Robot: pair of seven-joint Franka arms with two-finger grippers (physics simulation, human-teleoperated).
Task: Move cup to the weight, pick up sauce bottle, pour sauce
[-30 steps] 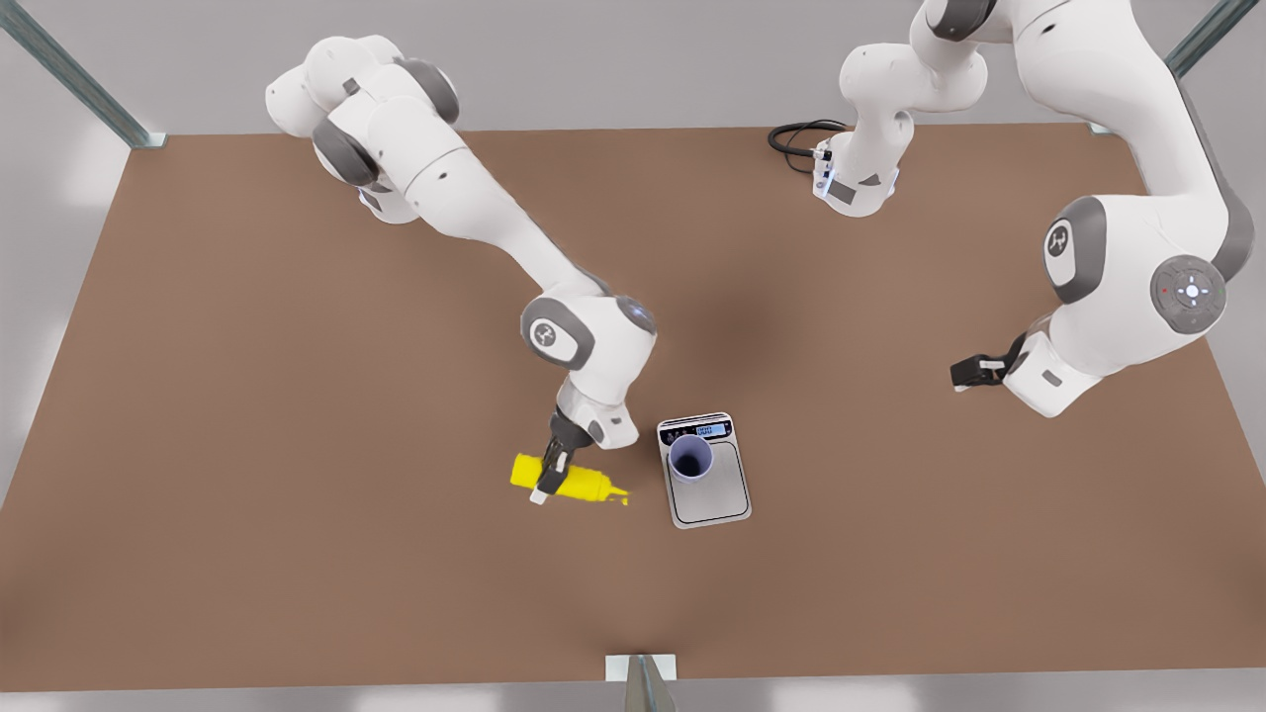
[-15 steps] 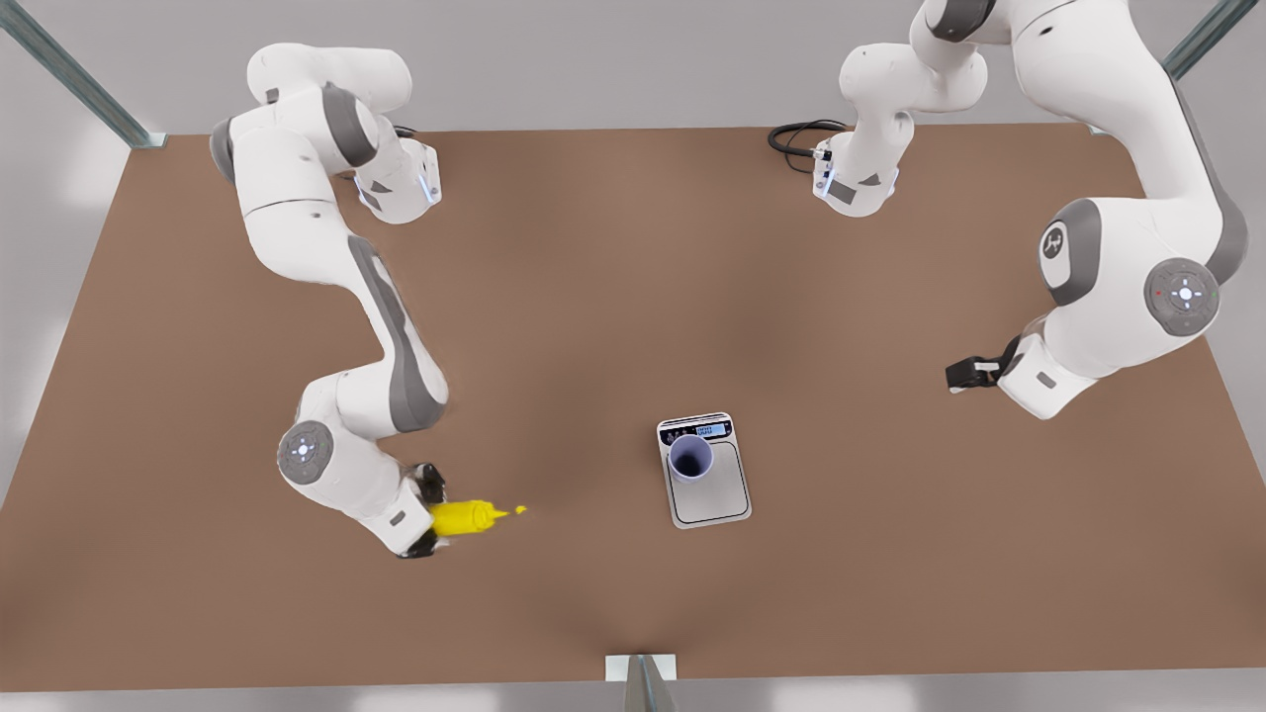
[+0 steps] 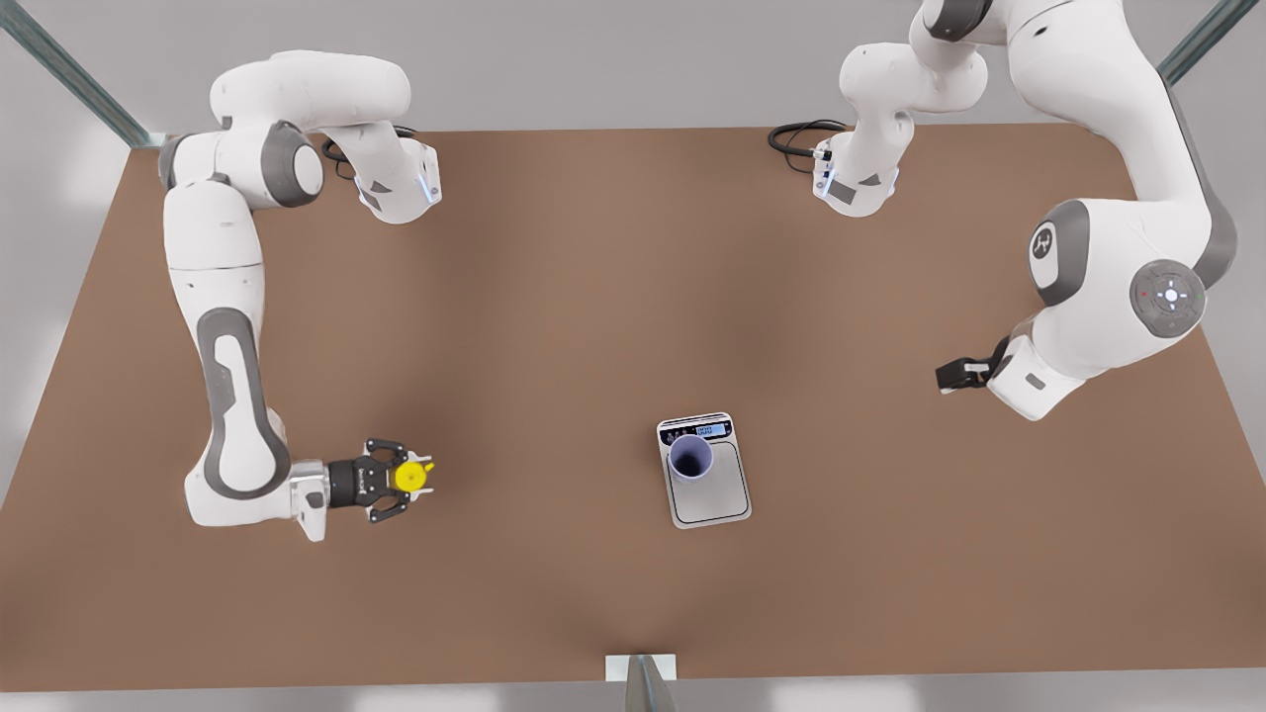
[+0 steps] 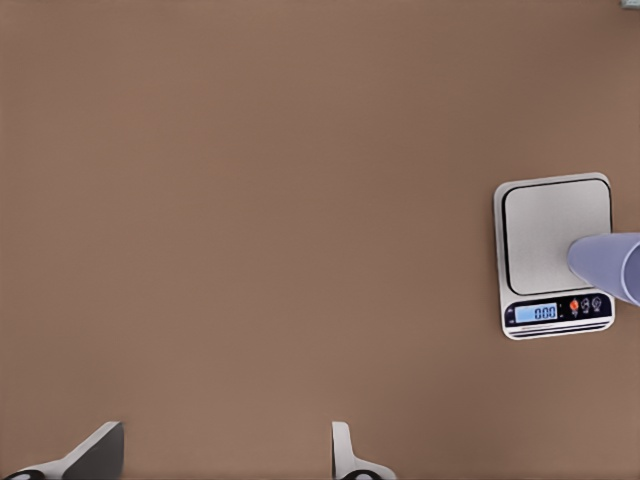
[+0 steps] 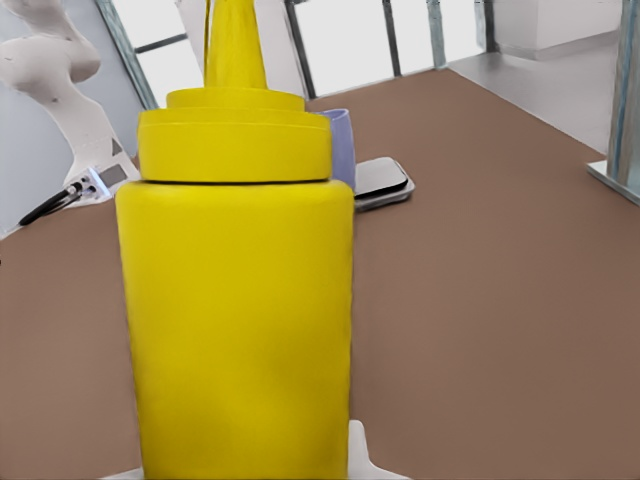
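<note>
Right gripper (image 3: 413, 479): jaws clamped on the upright yellow sauce bottle (image 3: 406, 477).
Left gripper (image 3: 942, 377): jaws apart, waiting.
Cup (image 3: 689, 458): on the scale (image 3: 714, 497).

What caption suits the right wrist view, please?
Right claw holds upright yellow squeeze bottle; lavender cup on scale behind.

Simulated lab: bare brown table (image 3: 593, 297), metal frame posts (image 3: 69, 74), grey walls

Right gripper (image 3: 420, 479) clasping sauce bottle (image 3: 406, 477), apparently upright, cup (image 3: 690, 458) on weight (image 3: 714, 494)
</note>
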